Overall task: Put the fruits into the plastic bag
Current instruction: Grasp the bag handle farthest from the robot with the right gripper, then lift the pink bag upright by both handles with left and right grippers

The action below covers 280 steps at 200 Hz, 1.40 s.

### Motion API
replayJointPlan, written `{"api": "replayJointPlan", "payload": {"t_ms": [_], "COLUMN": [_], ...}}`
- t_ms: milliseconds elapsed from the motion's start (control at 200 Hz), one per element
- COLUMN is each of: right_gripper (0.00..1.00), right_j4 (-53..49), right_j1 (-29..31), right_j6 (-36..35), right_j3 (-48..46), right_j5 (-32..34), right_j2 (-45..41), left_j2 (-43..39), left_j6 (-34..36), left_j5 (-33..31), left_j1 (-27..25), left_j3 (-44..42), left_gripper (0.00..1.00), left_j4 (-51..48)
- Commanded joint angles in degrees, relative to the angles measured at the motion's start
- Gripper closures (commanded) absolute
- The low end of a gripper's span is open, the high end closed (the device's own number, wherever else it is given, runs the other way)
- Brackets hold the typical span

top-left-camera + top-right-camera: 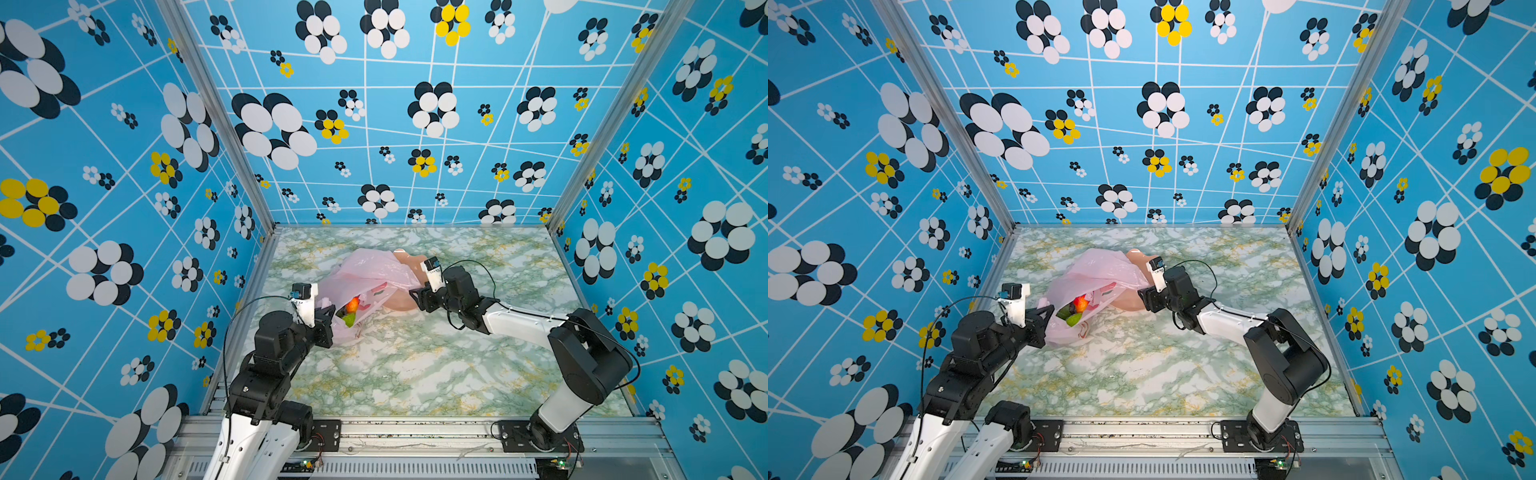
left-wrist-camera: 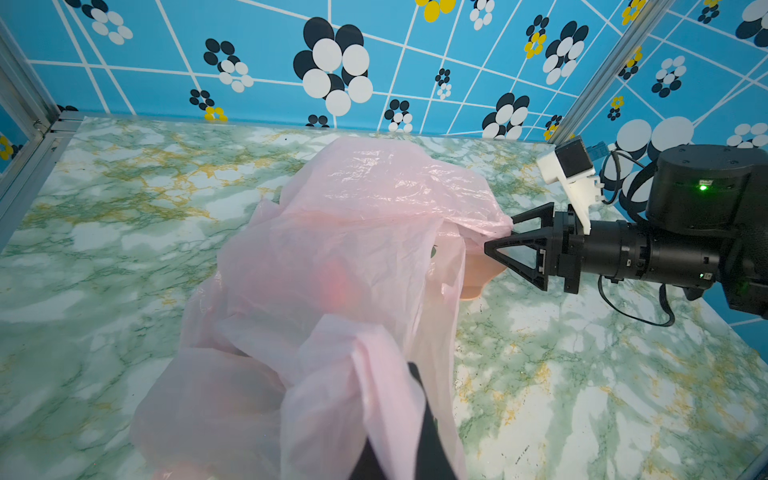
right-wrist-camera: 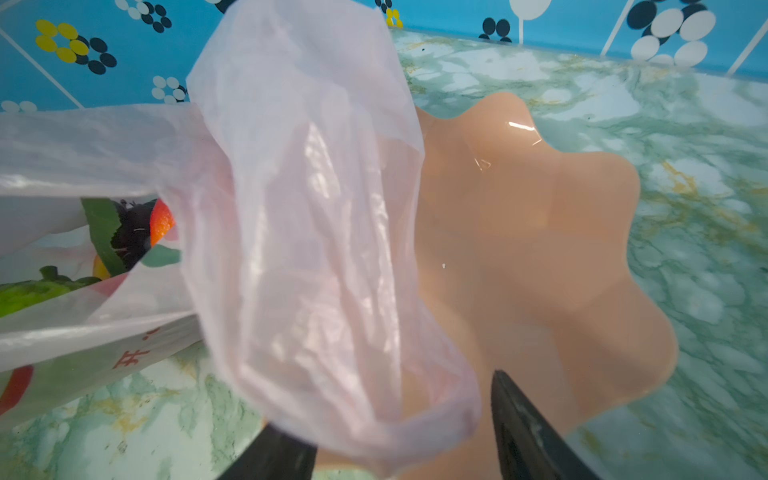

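Note:
The pale-pink plastic bag [image 1: 365, 270] [image 1: 1096, 270] lies crumpled mid-table, its mouth facing the front. Inside the mouth sit fruits [image 1: 351, 309] [image 1: 1075, 309]: a green bumpy one [image 3: 29, 295], a dark purple grape bunch [image 3: 133, 237] and an orange-red one [image 3: 162, 220]. My left gripper [image 1: 330, 316] [image 2: 399, 395] is shut on the bag's near-left handle, and the film drapes over its fingers. My right gripper [image 1: 415, 295] [image 2: 500, 234] [image 3: 382, 401] stands at the bag's right edge. Its jaws are apart, with a loop of the bag [image 3: 311, 228] hanging between them.
A peach-pink scalloped bowl [image 1: 401, 305] [image 3: 540, 228] stands right behind and under the bag's right side, just below my right gripper; no fruit shows in it. Blue patterned walls and aluminium posts [image 1: 266, 224] close in the marble table [image 1: 415, 365] on three sides.

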Motion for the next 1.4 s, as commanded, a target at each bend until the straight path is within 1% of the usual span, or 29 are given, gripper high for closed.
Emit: {"api": "replayJointPlan", "payload": {"t_ms": [0,95,145,255,340,395,410,435,475,715,835,985,1060,1185,1315,1395], "right_gripper": [0.36,0.37,0.40,0.53,0.67,0.80,0.86,0.92,1.00,1.00,1.00,1.00,1.00,1.00,1.00,1.00], "right_j4": [1.6,2.0,2.6,5.3,5.8,5.8,5.8,5.8,5.9,6.2,5.6,3.4,1.8,-0.6,-0.3,-0.2], "right_j1": [-0.4,-0.6,-0.7,-1.2,-1.4,-1.4,-1.4,-1.4,-1.4,-1.4,-1.2,-0.2,0.4,1.3,1.4,1.5], "right_j6": [1.4,1.5,1.5,2.8,3.4,3.5,3.5,3.7,4.1,4.7,4.2,0.9,-1.1,-3.6,-3.4,-2.8], "right_j3": [1.0,0.6,0.3,-0.6,0.1,0.8,0.9,1.1,1.3,2.7,4.8,10.4,14.6,22.1,27.6,30.2], "right_j5": [-2.3,-2.6,-2.4,-2.1,-2.7,-2.9,-3.0,-2.8,-2.6,-1.0,-0.6,0.5,-0.4,-3.6,-5.3,-5.9], "right_j2": [1.0,1.5,1.5,1.8,2.4,2.8,2.8,2.8,2.7,-2.2,-5.1,-8.4,-9.2,-8.7,-6.9,-5.9], "left_j2": [-0.2,-0.2,-0.1,0.0,0.0,0.1,0.0,0.0,-0.1,-0.1,-0.4,-2.7,-2.5,0.1,2.2,3.8], "left_j6": [0.9,1.0,0.9,0.9,0.9,0.9,0.8,0.9,0.8,0.8,0.9,-0.6,-0.8,-0.1,-0.1,-0.2], "left_j5": [-0.7,-0.7,-0.6,-0.6,-0.5,-0.6,-0.7,-0.7,-0.8,-0.9,-1.5,-6.5,-8.6,-15.1,-23.5,-26.9], "left_j1": [0.4,0.4,0.4,0.4,0.4,0.5,0.5,0.4,0.4,0.4,0.5,0.5,0.5,0.5,0.5,0.5], "left_j3": [0.4,0.4,0.4,0.3,0.3,0.4,0.4,0.4,0.4,0.4,0.5,1.3,4.0,12.1,20.3,24.4], "left_gripper": [1.00,1.00,1.00,1.00,1.00,1.00,1.00,1.00,1.00,1.00,1.00,1.00,1.00,1.00,1.00,1.00], "left_j4": [-1.0,-0.9,-0.9,-0.8,-0.8,-0.8,-0.9,-0.9,-1.0,-0.9,-1.2,-1.6,-2.8,-7.3,-11.0,-12.2]}}
